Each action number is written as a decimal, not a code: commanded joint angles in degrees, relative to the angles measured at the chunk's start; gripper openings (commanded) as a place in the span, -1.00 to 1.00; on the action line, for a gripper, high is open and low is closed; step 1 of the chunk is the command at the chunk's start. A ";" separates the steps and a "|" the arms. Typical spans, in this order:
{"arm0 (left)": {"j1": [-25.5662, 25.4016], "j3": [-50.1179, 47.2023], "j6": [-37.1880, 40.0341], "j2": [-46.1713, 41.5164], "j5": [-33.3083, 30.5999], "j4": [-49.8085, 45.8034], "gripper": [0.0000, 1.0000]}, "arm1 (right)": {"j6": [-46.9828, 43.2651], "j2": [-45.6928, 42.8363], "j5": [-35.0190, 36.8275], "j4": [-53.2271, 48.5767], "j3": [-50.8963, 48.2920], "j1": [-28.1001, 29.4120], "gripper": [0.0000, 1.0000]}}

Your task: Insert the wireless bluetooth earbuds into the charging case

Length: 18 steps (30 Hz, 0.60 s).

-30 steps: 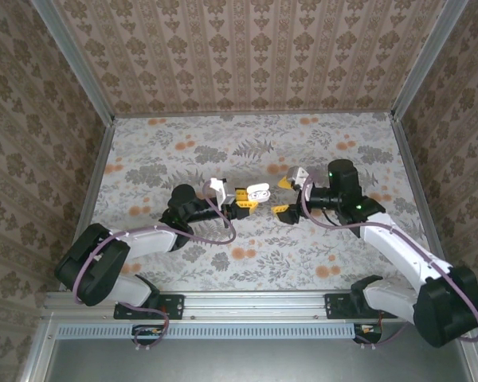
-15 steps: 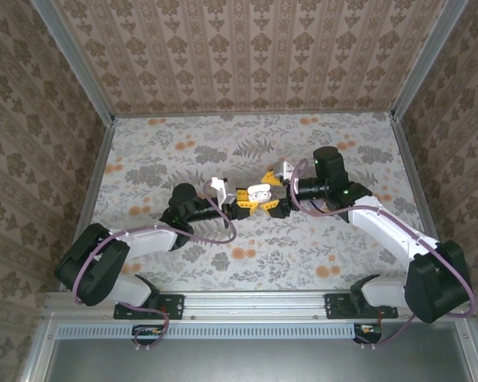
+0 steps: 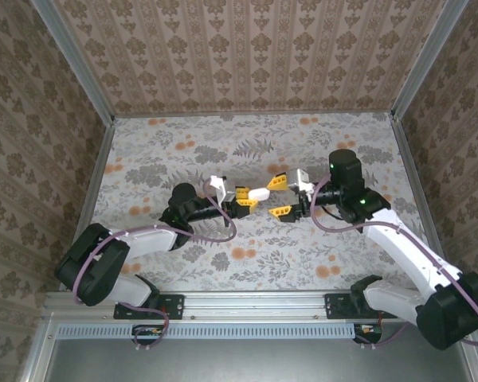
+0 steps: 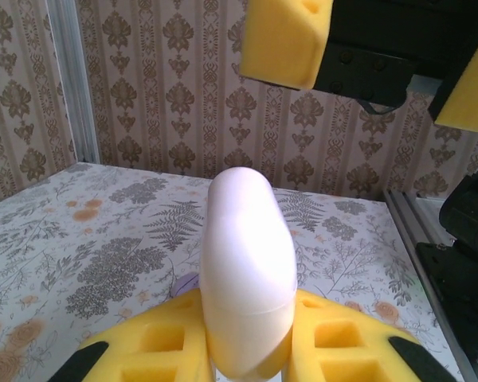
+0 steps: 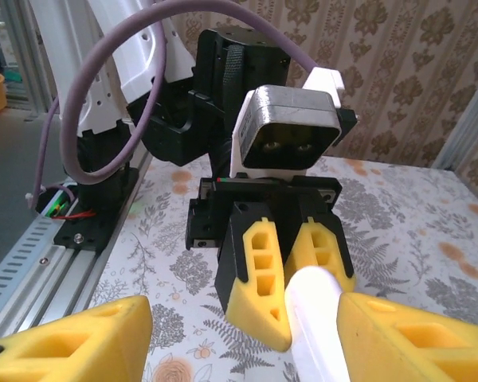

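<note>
The charging case (image 3: 257, 194) is a glossy white pebble with its lid closed, held above the table. My left gripper (image 3: 244, 200) is shut on its lower end. In the left wrist view the charging case (image 4: 247, 278) stands up between the yellow pads (image 4: 143, 350). My right gripper (image 3: 278, 196) is open just to the right of the case, its jaws wide apart, both higher than the case's free end. In the right wrist view the charging case (image 5: 319, 326) lies close beside the right-hand finger (image 5: 414, 342). The earbuds are hidden.
A pale purple disc (image 4: 185, 283) peeks out on the floral tabletop just behind the left finger. Patterned walls with metal corner posts (image 3: 72, 60) enclose the table on three sides. The metal rail (image 3: 255, 302) with the arm bases runs along the near edge.
The right gripper closed in on the case half a second ago and has since backed off to the right, its jaws narrowing. The case's lid, open before, now looks shut.
</note>
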 commanded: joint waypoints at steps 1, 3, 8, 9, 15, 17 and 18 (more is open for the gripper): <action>0.31 0.17 -1.96 -2.27 1.93 1.03 -0.58 | -0.13 -1.44 3.09 -2.11 -2.11 -1.57 0.36; 0.23 -0.10 -1.75 -2.91 3.21 1.05 -0.58 | 0.32 -1.07 4.14 -0.96 -2.37 -1.93 0.40; -0.49 -0.10 -1.06 -3.69 4.80 1.03 -0.58 | 1.38 2.98 1.19 0.63 -0.30 -1.67 0.38; -0.59 -0.03 -1.06 -3.74 4.87 0.95 -0.58 | 1.30 3.68 0.57 0.42 0.27 -1.54 0.37; -1.53 0.16 -0.30 -4.16 4.15 -0.14 -0.58 | -0.67 7.26 -3.65 -0.45 2.59 -0.11 0.18; -1.66 0.15 -0.12 -4.35 3.92 -0.37 -0.58 | -0.88 8.23 -4.33 -0.40 3.12 0.24 0.09; -1.71 0.24 -0.03 -4.40 3.93 -0.46 -0.58 | -0.90 8.59 -4.84 -0.30 3.25 0.33 0.05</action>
